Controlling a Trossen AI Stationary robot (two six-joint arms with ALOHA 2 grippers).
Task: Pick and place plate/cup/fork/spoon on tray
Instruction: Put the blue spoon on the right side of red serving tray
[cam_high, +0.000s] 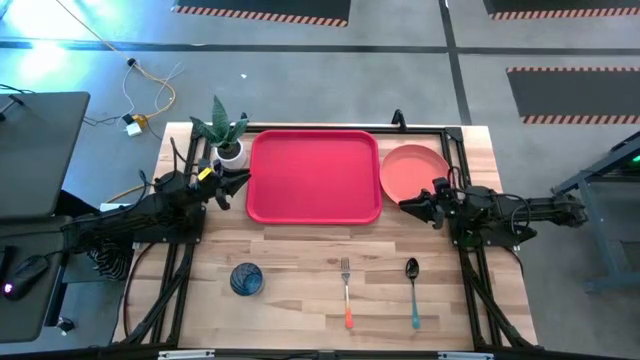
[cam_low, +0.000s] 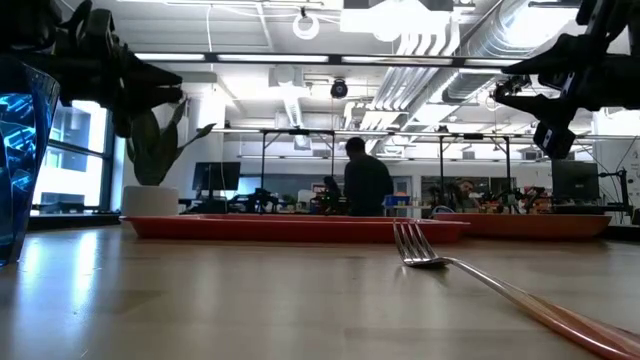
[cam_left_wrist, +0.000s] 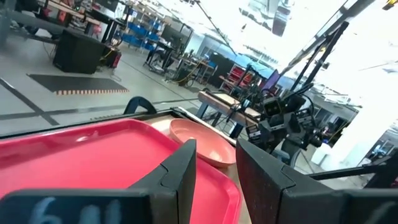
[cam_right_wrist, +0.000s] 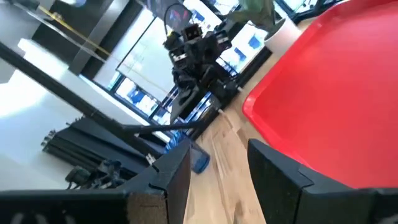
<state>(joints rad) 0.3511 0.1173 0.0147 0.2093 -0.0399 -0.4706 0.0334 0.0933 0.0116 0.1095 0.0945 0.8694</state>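
The red tray (cam_high: 314, 176) lies at the table's far middle. The salmon plate (cam_high: 414, 172) lies flat on the table just right of it. The blue cup (cam_high: 246, 278) stands at the near left. The fork (cam_high: 346, 290) with its orange-red handle and the spoon (cam_high: 412, 290) with its teal handle lie side by side at the near middle. My left gripper (cam_high: 238, 186) is open and empty, raised by the tray's left edge. My right gripper (cam_high: 406, 203) is open and empty, raised just near of the plate, pointing left.
A white pot with a green plant (cam_high: 227, 140) stands at the far left corner, close to my left arm. Bare wood lies between the tray and the cutlery. A person (cam_low: 366, 185) shows in the room beyond the table.
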